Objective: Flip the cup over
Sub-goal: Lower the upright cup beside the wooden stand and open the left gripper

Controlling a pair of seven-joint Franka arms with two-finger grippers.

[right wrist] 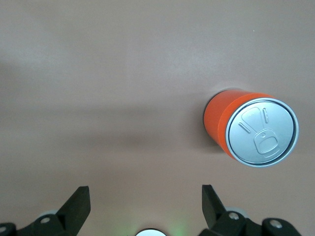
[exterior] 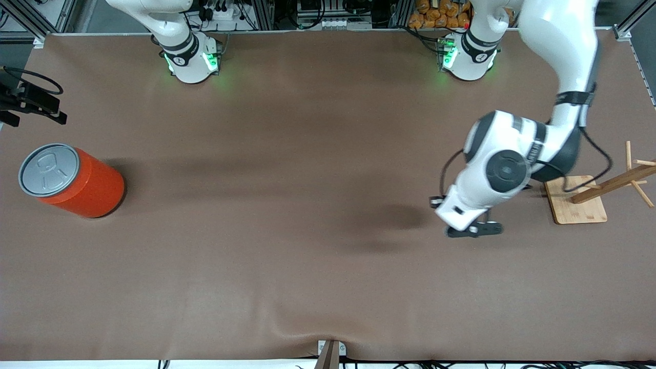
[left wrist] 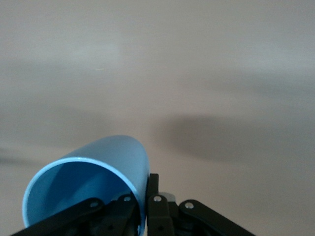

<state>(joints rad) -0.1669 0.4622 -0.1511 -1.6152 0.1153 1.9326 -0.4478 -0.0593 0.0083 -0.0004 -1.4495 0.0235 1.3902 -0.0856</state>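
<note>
The light-blue cup shows only in the left wrist view, lying on its side in the grip with its darker blue inside open to the camera. My left gripper is shut on the cup's wall, one finger inside the rim and one outside. In the front view the left gripper hangs low over the brown table toward the left arm's end, and its hand hides the cup. My right gripper is open and empty, high over the table; it shows at the left edge of the front view.
A large orange can with a grey pull-tab lid stands toward the right arm's end; it also shows in the right wrist view. A wooden peg rack stands beside the left hand.
</note>
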